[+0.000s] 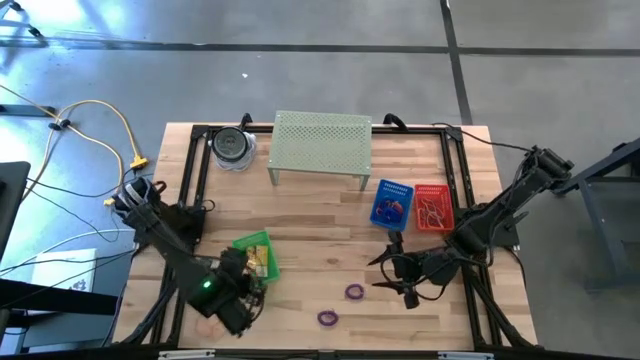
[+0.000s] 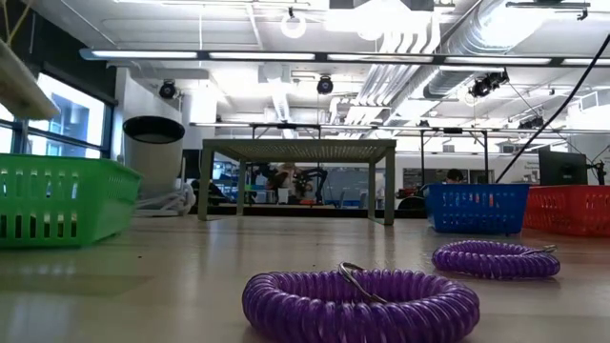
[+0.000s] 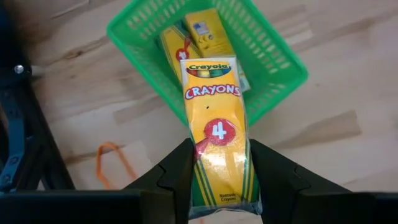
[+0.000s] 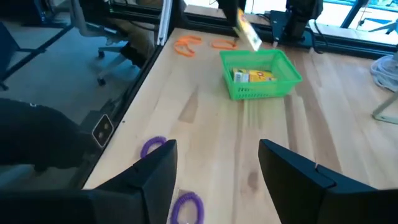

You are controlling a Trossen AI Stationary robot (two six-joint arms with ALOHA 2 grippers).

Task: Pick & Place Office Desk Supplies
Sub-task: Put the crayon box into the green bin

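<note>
Now, operator, your reading of the table:

Left gripper (image 3: 219, 177): you have it closed on a yellow Crayola crayon packet (image 3: 217, 124), the two fingers pinching its lower end from either side.

Packet axis: its long side runs straight out from the jaws, and the free end reaches toward the green basket (image 3: 273, 43).

Key relation: the packet hangs above the basket's near rim, with the basket directly ahead along that same axis. You should need only a short forward carry before letting go; judged from the left wrist view, the free end already overlaps the rim.

Basket contents: at least two more yellow packets (image 3: 205, 28) already lie inside.

Right gripper (image 4: 217, 174): your other arm waits with its fingers partly open and nothing between them, high over the table on the right side.

Purple coil loops: two lie on the bare wood, one (image 1: 354, 291) near the right gripper and one (image 1: 327, 318) nearer the table's front edge. The right arm is clearly the closer one for both.

Orange loops (image 4: 185, 46): these sit on the table beyond the green basket from the right wrist's angle, on the left arm's side.

Blue basket (image 1: 392, 203) and red basket (image 1: 433, 207): side by side near the right arm, each holding loops.

Pale-green shelf (image 1: 322, 140): at the table's back, apart from the work.

Risk: released too early, the packet could tip off the rim.
</note>
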